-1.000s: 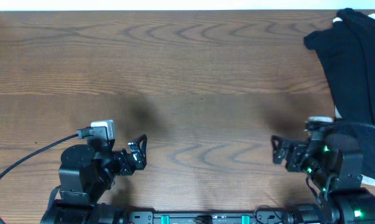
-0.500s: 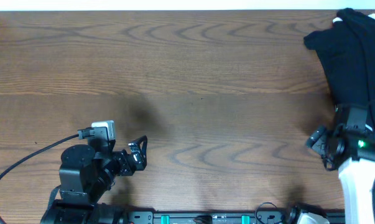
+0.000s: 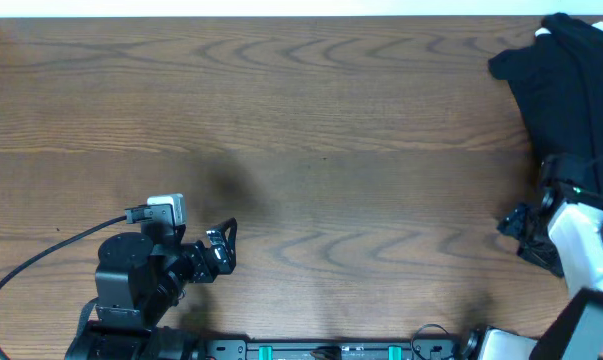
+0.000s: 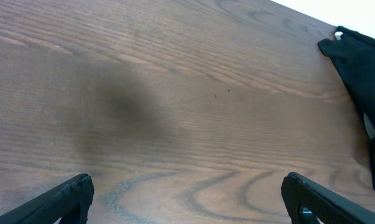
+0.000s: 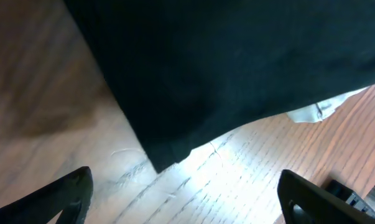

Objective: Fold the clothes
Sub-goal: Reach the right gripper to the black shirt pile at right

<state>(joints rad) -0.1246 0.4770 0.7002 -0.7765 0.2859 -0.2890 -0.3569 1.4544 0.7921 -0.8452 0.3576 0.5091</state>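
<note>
T-shirt (image 5: pixel 237 62) (black), just beyond right gripper (image 5: pixel 184 190), fingers (image 5: pixel 69 199) spread

The wooden table (image 3: pixel 311 110) carried a crumpled heap of black clothes (image 3: pixel 566 95) at its far right corner, with a sliver of white cloth (image 3: pixel 543 33) at the heap's far edge.

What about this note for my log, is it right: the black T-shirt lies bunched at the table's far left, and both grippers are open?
Not quite. The overhead view shows the black T-shirt bunched at the far right of the table, not the left. The rest stands: the left gripper and the right gripper are both open.
</note>
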